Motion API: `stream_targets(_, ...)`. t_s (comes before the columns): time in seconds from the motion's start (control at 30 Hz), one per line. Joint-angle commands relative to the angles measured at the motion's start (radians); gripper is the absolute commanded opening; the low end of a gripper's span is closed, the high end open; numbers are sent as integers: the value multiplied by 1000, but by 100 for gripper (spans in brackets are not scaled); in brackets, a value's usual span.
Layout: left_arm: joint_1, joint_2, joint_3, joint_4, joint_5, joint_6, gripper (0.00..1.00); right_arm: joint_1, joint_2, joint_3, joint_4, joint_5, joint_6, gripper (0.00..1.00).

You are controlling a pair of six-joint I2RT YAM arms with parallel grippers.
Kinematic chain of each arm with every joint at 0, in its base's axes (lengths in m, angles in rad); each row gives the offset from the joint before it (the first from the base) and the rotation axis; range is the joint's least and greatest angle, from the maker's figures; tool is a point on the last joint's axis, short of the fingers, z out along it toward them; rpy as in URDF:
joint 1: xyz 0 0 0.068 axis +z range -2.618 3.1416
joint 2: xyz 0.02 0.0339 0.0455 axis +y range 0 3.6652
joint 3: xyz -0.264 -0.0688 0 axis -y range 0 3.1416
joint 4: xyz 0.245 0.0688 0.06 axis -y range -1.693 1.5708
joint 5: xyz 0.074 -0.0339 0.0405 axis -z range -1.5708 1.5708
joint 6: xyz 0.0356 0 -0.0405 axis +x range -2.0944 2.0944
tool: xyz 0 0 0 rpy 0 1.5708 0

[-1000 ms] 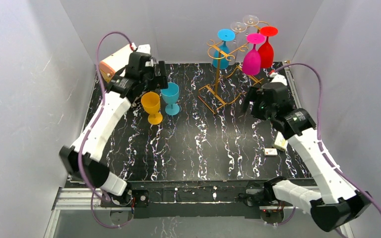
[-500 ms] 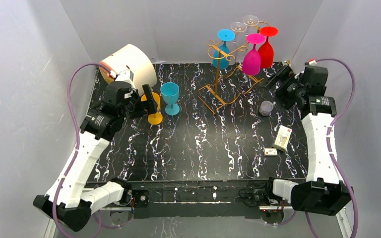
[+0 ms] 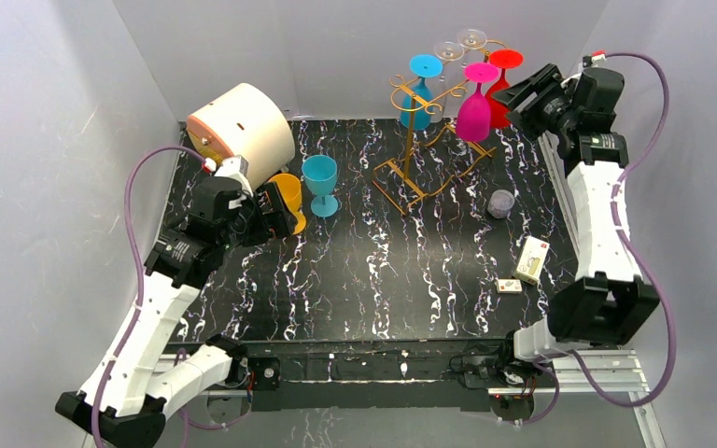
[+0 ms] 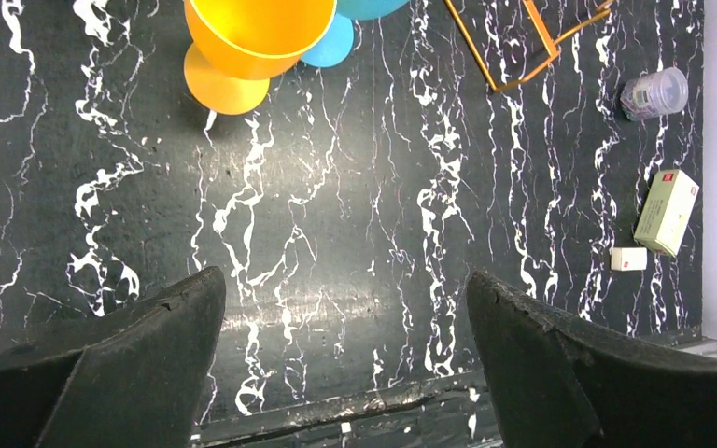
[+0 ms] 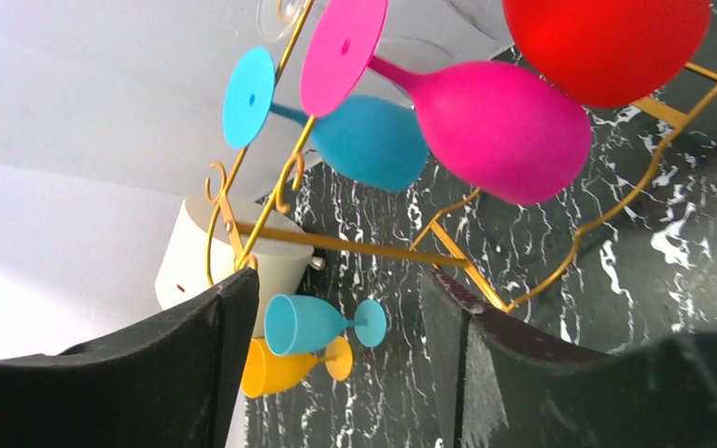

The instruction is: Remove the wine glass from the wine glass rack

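From above, my right hand is raised at the top of the rack, fingers apart with nothing between them. The red glass is just ahead of the fingertips and the pink glass just beyond it. Both hang upside down, foot caught in the loops and bowl below, so the long axis runs down the stem, near upright. My left hand is well away from the rack, spread wide and empty, beside an orange glass standing on the table. The left wrist view shows the same: wide fingers over bare marble, with the orange glass ahead of them. In the right wrist view the pink bowl sits ahead and above my open fingers, its stem slanting up to the foot, with the red bowl further right and a blue glass behind. I judge these glasses light and matte, perhaps plastic or silicone, so not very brittle. The bowl is round and wide enough to squirt out of a pinch. I would grip where the bowl narrows to the stem, then slide the foot out along the loop.
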Motion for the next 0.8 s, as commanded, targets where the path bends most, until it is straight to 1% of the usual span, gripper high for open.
stream_targets(0.0,7,-38,-27,-17,33,-13,98,-3,80,104,90,-31,57,70)
stream_targets(0.23,7,-51,-29,-22,34,-17,98,0,193,198,121,-15,100,62)
stream_targets(0.4,8,-28,15,-45,31,-1,98,12,232,193,179,41,138,59)
stream_targets(0.5,7,-25,26,-57,31,2,98,20,272,226,191,43,153,54)
stream_targets(0.57,8,-25,40,-74,26,32,98,33,281,224,217,53,159,53)
stream_targets(0.63,7,-12,71,-119,-20,66,98,50,285,210,252,81,164,53)
stream_targets(0.77,8,27,133,-178,-57,119,98,58,319,232,248,119,175,52)
